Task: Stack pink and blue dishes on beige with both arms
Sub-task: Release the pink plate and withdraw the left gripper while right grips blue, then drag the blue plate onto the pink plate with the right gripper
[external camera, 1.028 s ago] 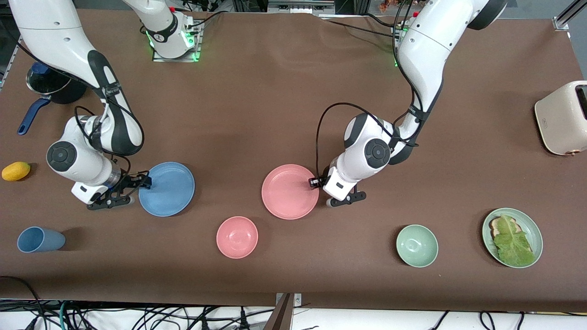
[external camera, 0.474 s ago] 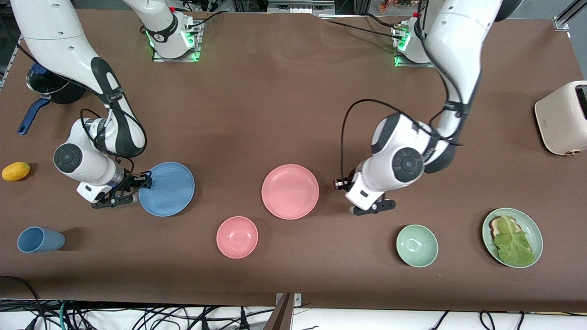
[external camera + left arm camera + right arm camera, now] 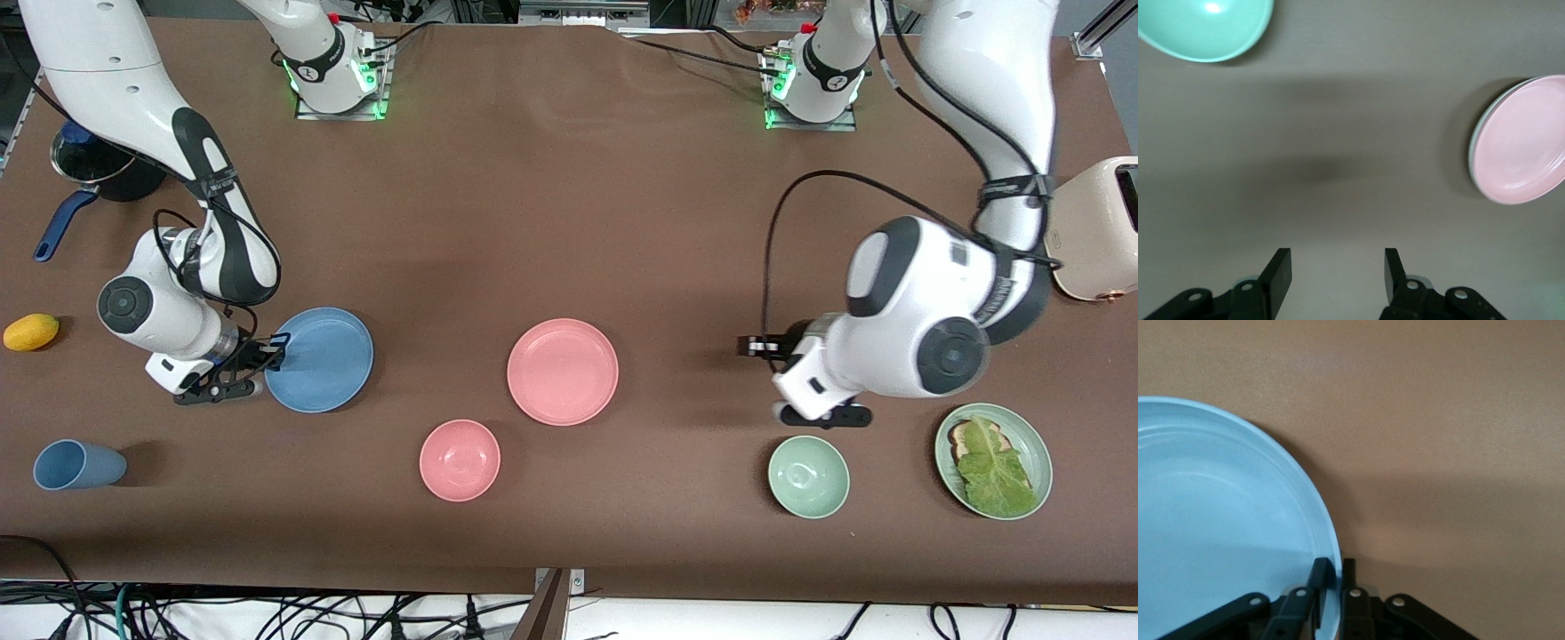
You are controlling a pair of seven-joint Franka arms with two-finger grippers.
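The plate (image 3: 563,371) sits mid-table, with a small bowl (image 3: 460,460) nearer the camera beside it. Another plate (image 3: 322,358) lies toward the right arm's end, and a cup (image 3: 78,464) sits nearer the camera than that.

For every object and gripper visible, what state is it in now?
blue plate: rim pinched, one edge lifted
pink plate: flat, on the table
right gripper: shut on blue plate rim
left gripper: open, empty, above table
blue cup: lying sideways
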